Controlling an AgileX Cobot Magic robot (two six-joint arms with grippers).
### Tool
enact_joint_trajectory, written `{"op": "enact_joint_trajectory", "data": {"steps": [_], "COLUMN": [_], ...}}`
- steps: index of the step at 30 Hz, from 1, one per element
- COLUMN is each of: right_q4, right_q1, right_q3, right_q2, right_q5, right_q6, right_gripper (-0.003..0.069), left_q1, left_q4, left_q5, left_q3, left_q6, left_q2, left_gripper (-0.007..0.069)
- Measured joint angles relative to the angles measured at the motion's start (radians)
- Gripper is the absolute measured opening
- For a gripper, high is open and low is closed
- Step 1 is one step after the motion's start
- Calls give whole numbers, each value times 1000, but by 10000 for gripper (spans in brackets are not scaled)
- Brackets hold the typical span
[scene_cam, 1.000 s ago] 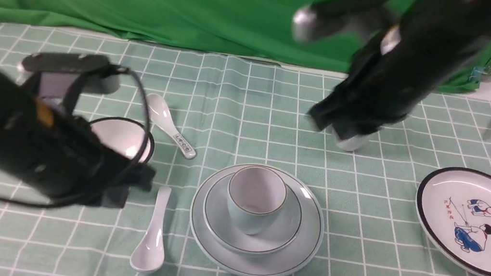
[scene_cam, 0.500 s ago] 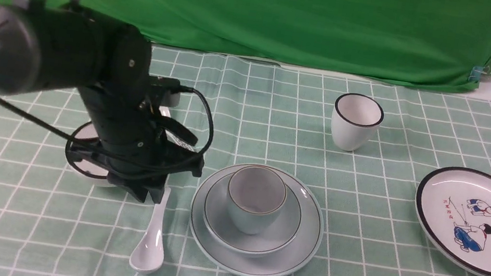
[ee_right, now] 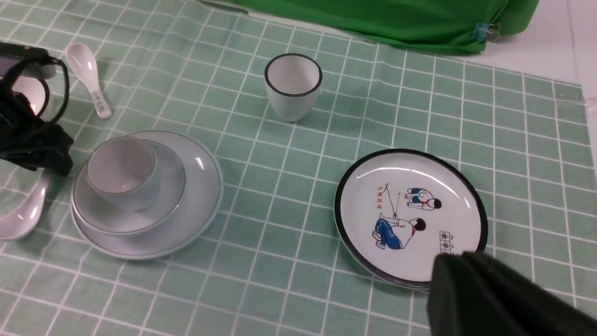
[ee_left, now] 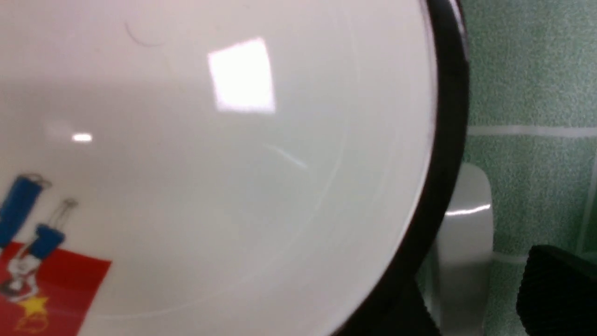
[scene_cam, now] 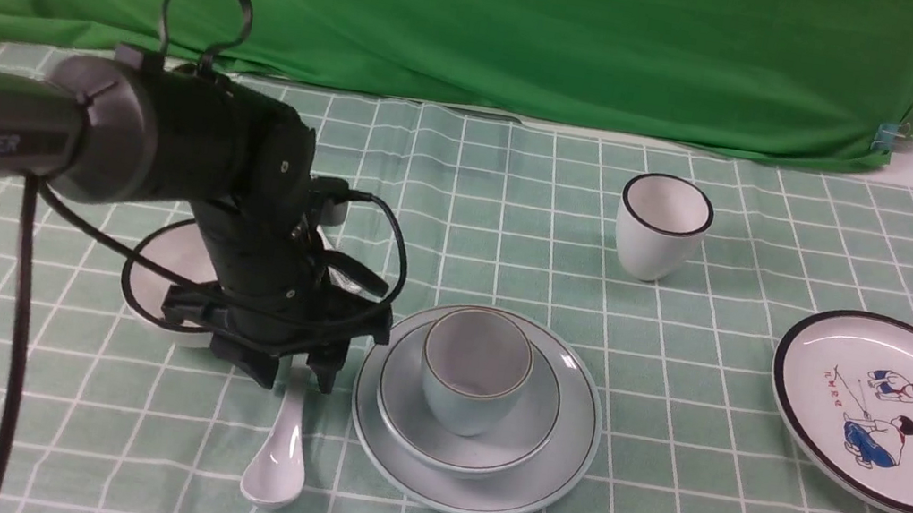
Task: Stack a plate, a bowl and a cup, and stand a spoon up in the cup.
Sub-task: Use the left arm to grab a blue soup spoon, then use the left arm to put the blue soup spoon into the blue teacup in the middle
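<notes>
The pale blue cup (scene_cam: pixel 475 377) stands in the shallow bowl (scene_cam: pixel 534 417), which sits on the large plate (scene_cam: pixel 565 467) at the table's centre front. Just left of the stack lies the plain white spoon (scene_cam: pixel 277 465), handle pointing away from me. My left gripper (scene_cam: pixel 296 376) is open and low over that handle, one finger on each side. In the left wrist view the handle (ee_left: pixel 466 224) runs between the dark fingers (ee_left: pixel 559 289). My right gripper (ee_right: pixel 459 262) is shut and empty, raised near the cartoon plate, and is out of the front view.
A white black-rimmed bowl (scene_cam: pixel 163 253) sits partly behind my left arm, close to the gripper. A patterned spoon (ee_right: pixel 88 79) lies beyond it. A white black-rimmed cup (scene_cam: pixel 662 224) stands at the back right, and a cartoon plate (scene_cam: pixel 895 413) at the right.
My left arm swung in over the plain spoon's handle, lowered and opened its jaws. My right arm pulled back from the white cup and left the front view.
</notes>
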Motion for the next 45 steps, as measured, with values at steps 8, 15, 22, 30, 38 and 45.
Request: {"op": "enact_joint_trajectory", "data": {"steps": [8,15,22,30,38,45], "right_q4": [-1,-1,-1,-1,-1,-1], "right_q1": [0,0,0,0,0,0], "right_q3": [5,5,5,5,5,6], "right_q2": [0,0,0,0,0,0], "right_q5": [0,0,0,0,-1,-2], "right_q6": [1,1,4,5,4,3], "right_gripper": [22,24,28,32,38,45], "left_q1": [-2,-2,-69,-218,-220,-252], "left_q4": [4,-8,-102,-105,-86,82], "left_q5": [-3,1,-384,-1032,-1269,-1295], "left_q3": [-4,-4,60,298,371,371], "left_q6": [31,104,237,341,317,208], "left_q2": [6,-161,-397,-439,-336,-317], "left_gripper": [116,118,118,118,118,118]}}
